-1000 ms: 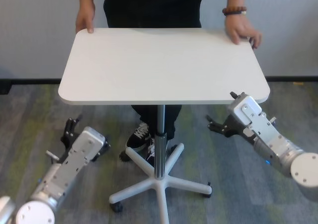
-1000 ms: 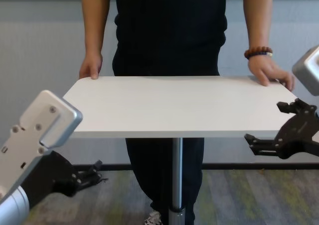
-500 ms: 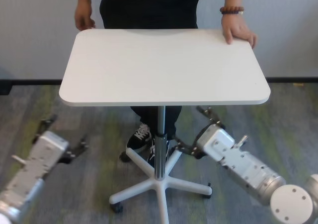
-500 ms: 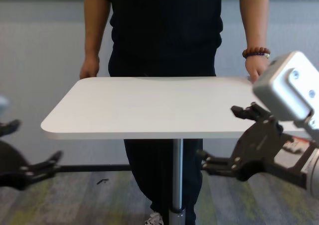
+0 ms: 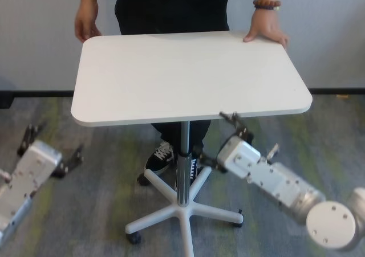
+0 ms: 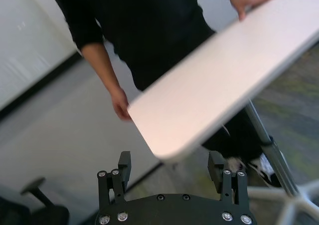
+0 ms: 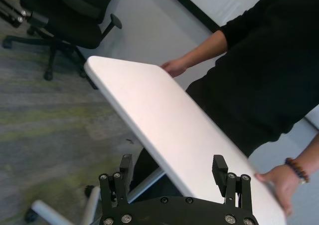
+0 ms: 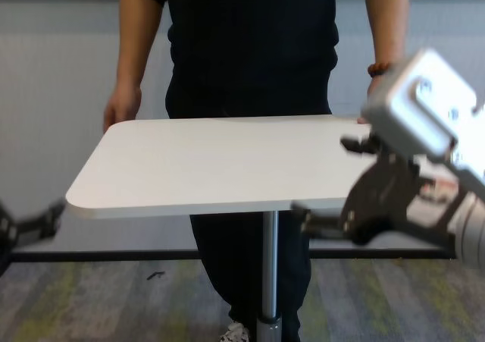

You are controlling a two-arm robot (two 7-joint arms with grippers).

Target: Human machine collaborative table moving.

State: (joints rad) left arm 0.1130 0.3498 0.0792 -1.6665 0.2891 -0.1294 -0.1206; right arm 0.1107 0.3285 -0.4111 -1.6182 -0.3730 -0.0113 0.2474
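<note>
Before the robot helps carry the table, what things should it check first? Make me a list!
1. Left gripper open and ready: ok, fingers spread wide.
2. Right gripper open and ready: ok, fingers spread wide.
3. Grippers lined up on the table edge: not ok. Both are at about the tabletop's height, the left one out past the table's corner, the right one in front of the edge near the pole.
4. Person holding the far side: not ok. Only the hand with the bracelet lies on the top; the other hangs beside the corner.
5. Tabletop bare, nothing to slide off: ok.
6. Wheels free to roll: cannot tell.
</note>
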